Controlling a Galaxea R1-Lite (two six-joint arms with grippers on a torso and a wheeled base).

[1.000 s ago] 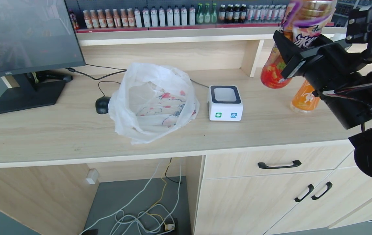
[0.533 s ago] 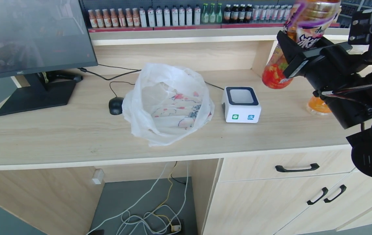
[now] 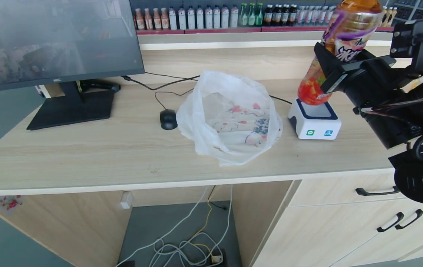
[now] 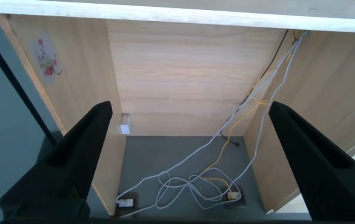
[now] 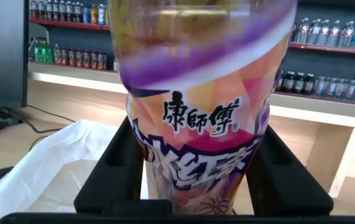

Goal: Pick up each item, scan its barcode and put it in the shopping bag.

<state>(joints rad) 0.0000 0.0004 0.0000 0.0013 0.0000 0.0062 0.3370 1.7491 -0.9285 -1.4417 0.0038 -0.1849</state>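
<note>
Head view: the right jaws are clamped around the middle of a drink bottle (image 3: 346, 35). It is held aloft and tilted, its red lower end above the dark window of the white scanner (image 3: 317, 125), which sits toward the right end of the surface (image 3: 85, 155). I judge that the bottle is being carried sideways toward the bag. The barcode itself cannot be made out, and I cannot tell whether the bottle's base touches the scanner top or hangs just over it. In the right wrist view the bottle (image 5: 199, 124) stands between the two dark jaws, with its printed front facing the camera.

The shopping bag (image 3: 233, 118) slumps just beside the scanner, nearer the middle of the surface. Its mouth gapes upward, so I expect a short carry sideways would bring the bottle over it. The soft rim may fold inward and needs watching.

A mouse (image 3: 168, 119) lies on the bag's other side, and a monitor (image 3: 48, 40) stands at the back left corner. A thin cable runs along the back edge behind the bag. Rows of bottles (image 3: 215, 16) line the shelf beyond. None of these lies between scanner and bag.

The left jaws are spread wide and empty. They hang below the front edge, over a tangle of cables (image 4: 196, 183) on the floor.
</note>
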